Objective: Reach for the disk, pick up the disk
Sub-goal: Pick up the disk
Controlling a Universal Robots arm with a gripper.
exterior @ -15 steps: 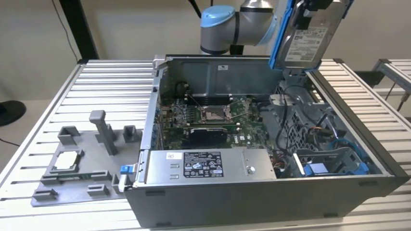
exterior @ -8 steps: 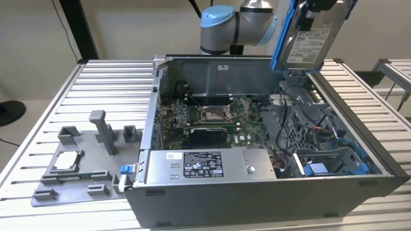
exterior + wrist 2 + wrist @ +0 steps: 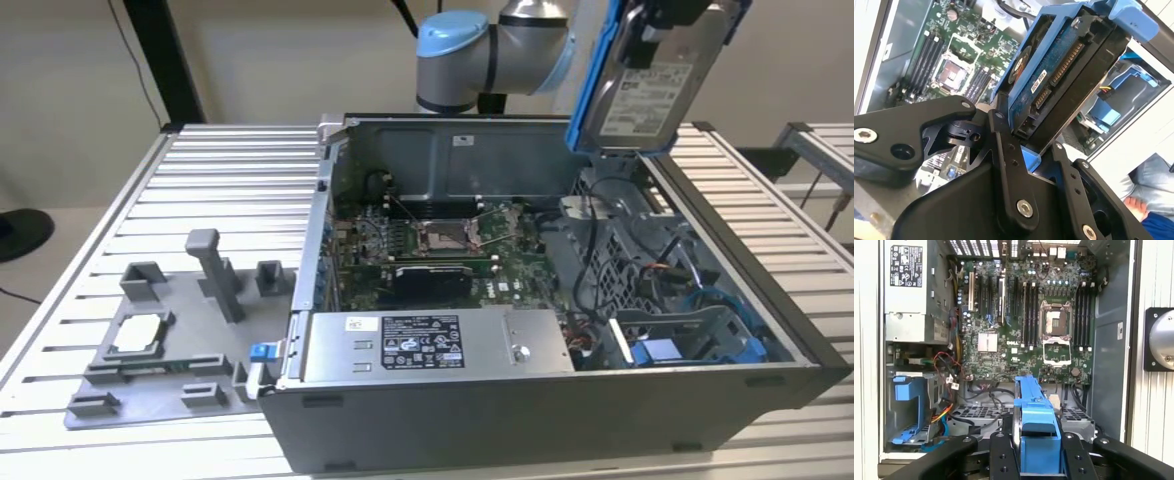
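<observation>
While my gripper [image 3: 1026, 145] is clamped shut on the disk [image 3: 650, 85], I hold that silver drive in its blue carrier up in the air, clear of everything under it, with its white label facing outward in the exterior view. In the second wrist view my black fingers [image 3: 1004, 150] press against the carrier's two sides, and the disk's [image 3: 1054, 70] circuit-board face and connector edge point back toward my wrist. In the first wrist view the carrier's blue end [image 3: 1036, 410] stands straight out from between my fingers. Directly below what I hold lies the open computer case [image 3: 534, 410], resting on its side on the slatted counter [image 3: 214, 190]. Just under the disk sits the tangle of cables [image 3: 984, 392] and, a little off to one side, an empty blue drive bay [image 3: 909, 410]. Farther below is the green motherboard [image 3: 1019, 315] with its bare processor socket [image 3: 1056, 322] flanked by memory slots, and the grey power supply [image 3: 427, 345] with its label fills a corner of the case. Well apart from me, beyond the case at the exterior view's left, a grey fixture [image 3: 167, 340] stands on the counter, with a small silver-white chip [image 3: 138, 335] lying in it.
</observation>
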